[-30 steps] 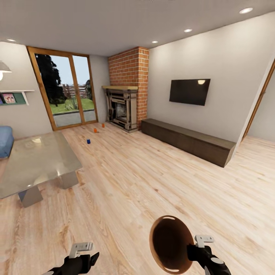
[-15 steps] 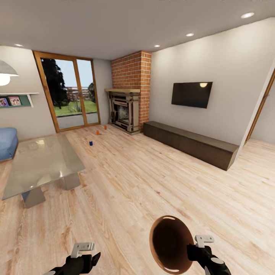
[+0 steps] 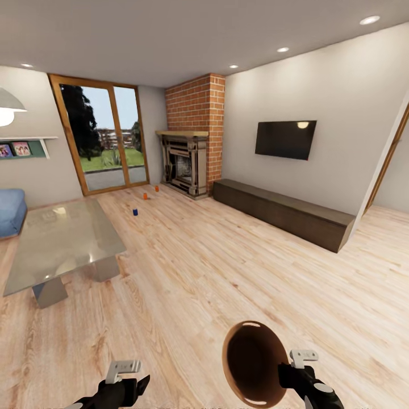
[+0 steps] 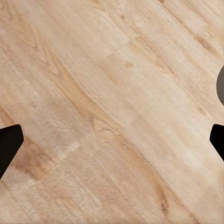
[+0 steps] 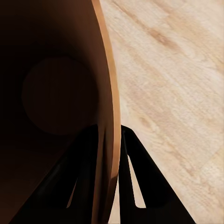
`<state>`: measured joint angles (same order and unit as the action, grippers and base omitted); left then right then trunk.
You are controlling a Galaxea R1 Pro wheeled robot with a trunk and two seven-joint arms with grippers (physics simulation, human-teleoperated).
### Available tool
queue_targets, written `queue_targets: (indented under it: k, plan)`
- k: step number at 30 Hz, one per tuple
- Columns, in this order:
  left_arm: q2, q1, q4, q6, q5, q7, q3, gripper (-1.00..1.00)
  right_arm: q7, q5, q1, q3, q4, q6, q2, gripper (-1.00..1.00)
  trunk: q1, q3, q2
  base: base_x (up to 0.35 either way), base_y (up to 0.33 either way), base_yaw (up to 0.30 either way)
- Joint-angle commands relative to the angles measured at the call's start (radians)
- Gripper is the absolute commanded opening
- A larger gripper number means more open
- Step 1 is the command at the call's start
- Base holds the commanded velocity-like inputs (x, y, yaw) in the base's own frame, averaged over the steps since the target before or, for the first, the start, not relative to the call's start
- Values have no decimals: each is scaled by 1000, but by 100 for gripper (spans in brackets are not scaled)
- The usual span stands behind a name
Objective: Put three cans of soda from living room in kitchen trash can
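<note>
My right gripper (image 5: pixel 108 140) clamps the bin (image 3: pixel 253 363) rim. My left gripper (image 4: pixel 112 140) hangs spread apart. Three cans (image 3: pixel 144 196) stand far ahead by the fireplace (image 3: pixel 183 165).

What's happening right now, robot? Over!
Right end effector shut on trash can rim; left end effector open, empty. Three soda cans on floor near fireplace. Glass table off to left; open floor between.

Head high; wrists well above floor (image 4: pixel 112 93)
</note>
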<state>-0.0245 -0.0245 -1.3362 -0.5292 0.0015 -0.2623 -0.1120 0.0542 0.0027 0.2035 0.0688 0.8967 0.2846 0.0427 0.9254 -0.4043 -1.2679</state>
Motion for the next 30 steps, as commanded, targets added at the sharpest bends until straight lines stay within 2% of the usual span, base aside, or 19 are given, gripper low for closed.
queue_targets:
  k: [1,14,22,30]
  plan:
    - [0,0,0,0,0,0,0,100,7,-6,0,0,2,0,0,-100,0,-1,0,0,0,0]
    - [0,0,9,3,0,0,0,100,6,-6,0,0,2,-1,-1,-100,0,-9,0,0,0,0]
    - [0,0,10,4,0,0,0,100,6,-6,0,0,2,-1,-1,-100,-31,16,56,0,0,0]
    - [1,-1,34,56,3,0,-1,100,6,-6,0,0,1,-1,-1,-100,-31,16,56,18,0,0]
